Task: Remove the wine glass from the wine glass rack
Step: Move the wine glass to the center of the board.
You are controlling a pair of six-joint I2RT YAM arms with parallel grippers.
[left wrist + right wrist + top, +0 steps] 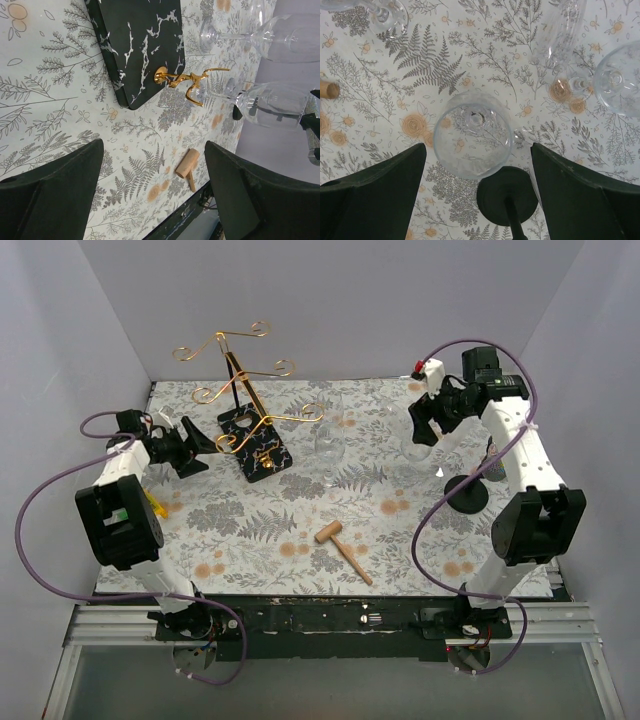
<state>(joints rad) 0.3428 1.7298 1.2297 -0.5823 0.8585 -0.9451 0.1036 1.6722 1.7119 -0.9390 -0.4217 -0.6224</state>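
The wine glass rack [245, 390] stands at the back left, gold scroll arms on a post over a black base [255, 445]. I see no glass hanging on its arms. The base also shows in the left wrist view [140, 45] with a gold ornament [185, 80]. A clear wine glass [330, 445] stands upright on the table right of the rack. My right gripper [425, 425] is open above another upright glass [472, 132], seen from above between its fingers. My left gripper [200, 445] is open and empty just left of the base.
More clear glasses stand on the floral cloth [620, 77] [272, 102]. A wooden mallet [343, 548] lies near the front middle. A black round-footed stand [466, 495] is by the right arm. Grey walls close in the table on three sides.
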